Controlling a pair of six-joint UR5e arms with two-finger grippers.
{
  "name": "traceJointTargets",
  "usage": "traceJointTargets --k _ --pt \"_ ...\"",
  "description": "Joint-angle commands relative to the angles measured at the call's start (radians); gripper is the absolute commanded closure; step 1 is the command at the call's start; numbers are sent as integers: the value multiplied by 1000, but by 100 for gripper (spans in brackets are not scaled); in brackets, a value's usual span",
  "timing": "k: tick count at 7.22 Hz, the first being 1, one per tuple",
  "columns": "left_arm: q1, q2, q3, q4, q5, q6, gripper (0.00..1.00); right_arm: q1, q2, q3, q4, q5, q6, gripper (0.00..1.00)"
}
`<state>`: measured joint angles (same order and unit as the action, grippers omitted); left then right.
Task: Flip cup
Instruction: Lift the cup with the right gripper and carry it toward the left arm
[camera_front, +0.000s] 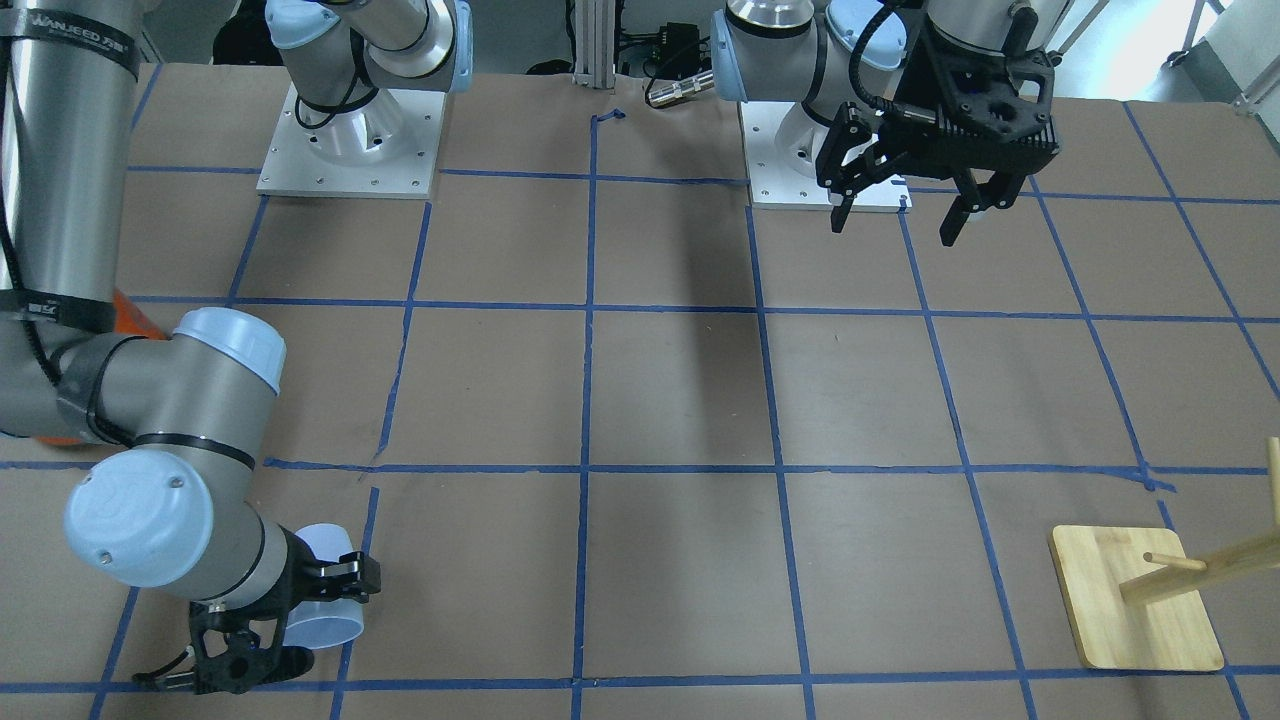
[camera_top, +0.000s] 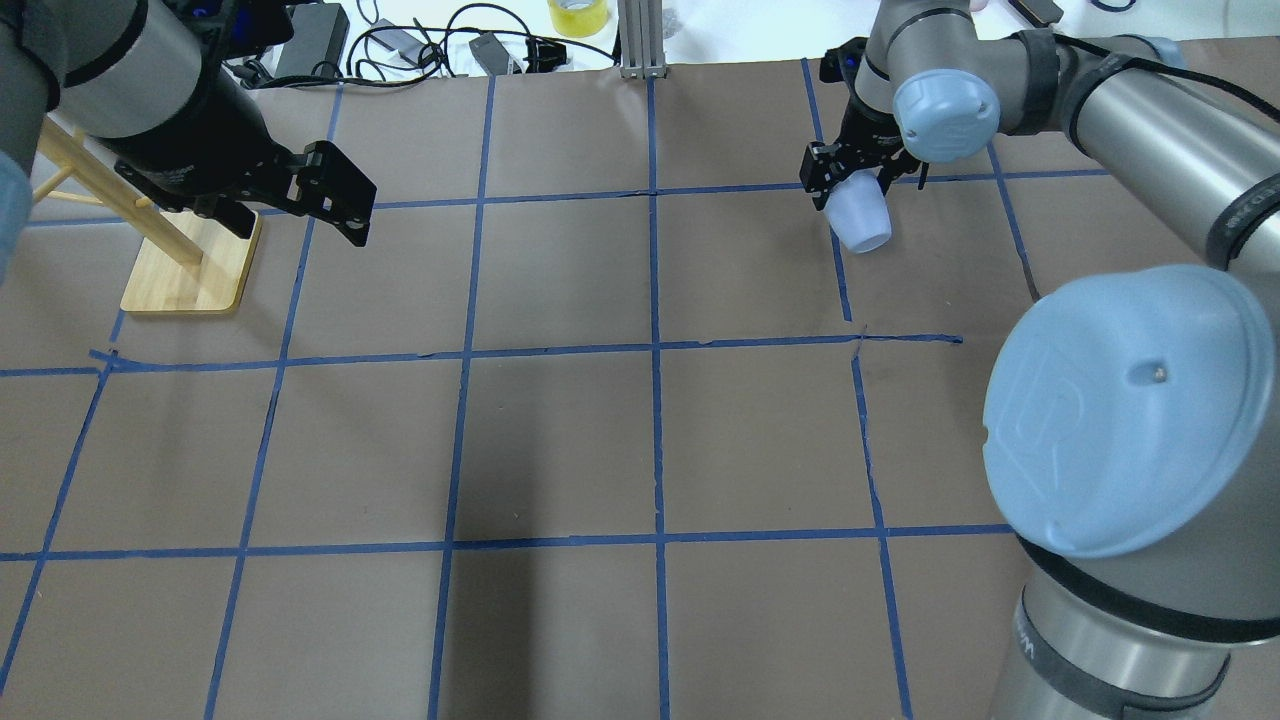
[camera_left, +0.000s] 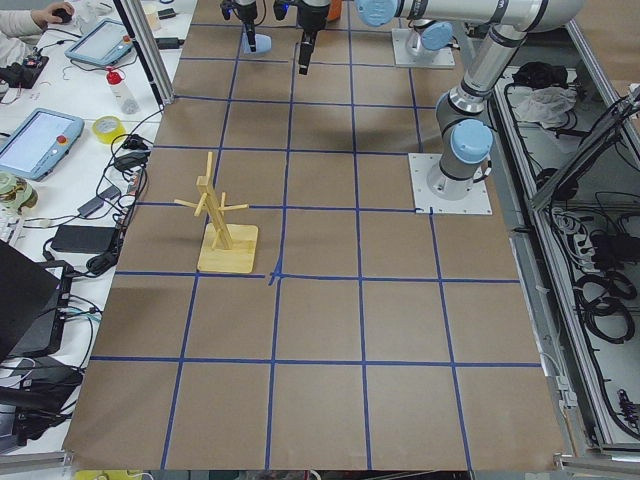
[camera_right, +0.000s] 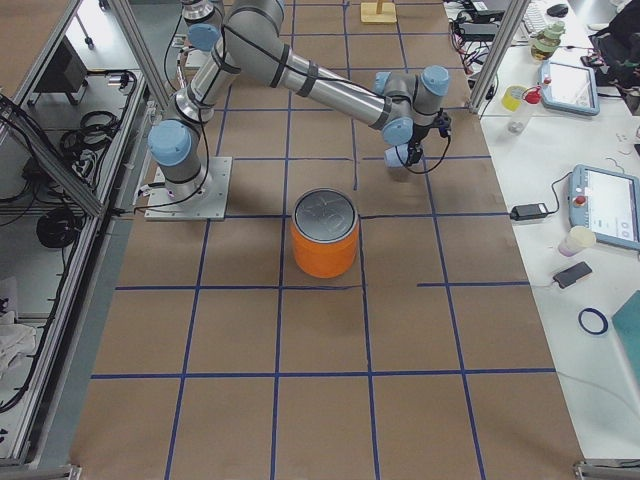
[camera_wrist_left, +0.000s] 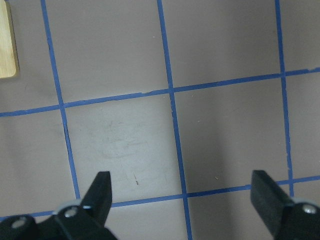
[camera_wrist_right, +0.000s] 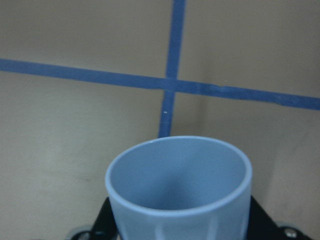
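The pale blue cup (camera_top: 862, 218) is held in my right gripper (camera_top: 852, 180), whose fingers are shut on its sides. It hangs tilted, base toward the robot and rim away, over the far right of the table. The front-facing view shows the cup (camera_front: 325, 595) at the lower left in the gripper (camera_front: 262, 625). The right wrist view looks into the cup's open mouth (camera_wrist_right: 179, 182). It also shows in the right side view (camera_right: 397, 156). My left gripper (camera_top: 295, 212) is open and empty above the table, far from the cup; it also shows in the front-facing view (camera_front: 897, 222) and the left wrist view (camera_wrist_left: 182, 192).
A wooden peg rack on a square base (camera_top: 190, 270) stands at the far left, well away from my left gripper; it also shows in the front-facing view (camera_front: 1135, 610). A large orange canister with a silver top (camera_right: 325, 238) stands on the robot's right side. Cables and tape rolls lie beyond the far edge.
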<state>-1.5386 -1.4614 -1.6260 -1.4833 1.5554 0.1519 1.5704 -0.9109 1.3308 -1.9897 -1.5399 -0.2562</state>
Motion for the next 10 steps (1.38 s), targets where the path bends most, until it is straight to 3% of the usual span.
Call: traceJointTargets --k 1,5,7,10 --pt "0 -1 3 0 -1 -2 0 161 -3 -9 -52 -15 -163 36" --pt "2 -2 11 -2 -1 0 0 399 4 5 -118 -22 -570 34" --pt "2 -2 11 -2 -2 0 0 436 29 11 -170 -35 -859 35" --pt "2 -2 9 0 -2 0 0 438 24 62 -170 -69 -914 35"
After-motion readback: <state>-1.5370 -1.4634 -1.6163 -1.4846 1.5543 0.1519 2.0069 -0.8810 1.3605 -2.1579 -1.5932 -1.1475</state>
